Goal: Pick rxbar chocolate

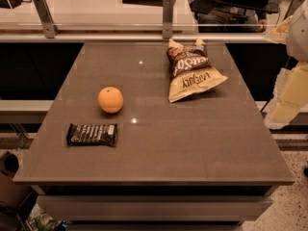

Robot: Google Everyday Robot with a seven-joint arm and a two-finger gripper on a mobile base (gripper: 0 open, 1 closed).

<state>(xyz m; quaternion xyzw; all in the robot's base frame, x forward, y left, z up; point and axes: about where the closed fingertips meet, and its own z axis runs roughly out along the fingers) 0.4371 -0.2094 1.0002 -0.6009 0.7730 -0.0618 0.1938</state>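
The rxbar chocolate (92, 134) lies flat at the near left of the table (192, 143), the orange (110, 99) just beyond it. The hand (288, 97) hangs past the right edge, well apart; it is spread fully open. On this smooth top the flat wrapper could skid from a shallow pinch, or the orange could be nudged and roll. A white desk (86, 6) lies beyond.

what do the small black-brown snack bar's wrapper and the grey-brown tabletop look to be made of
The flat black-brown rxbar chocolate looks wrapped in glossy plastic or foil film: faint sheen, flat sealed ends. The grey-brown table seems polished stone or laminate, judging by small light reflections. The gripper is at the right edge, beside the table, far from the bar.
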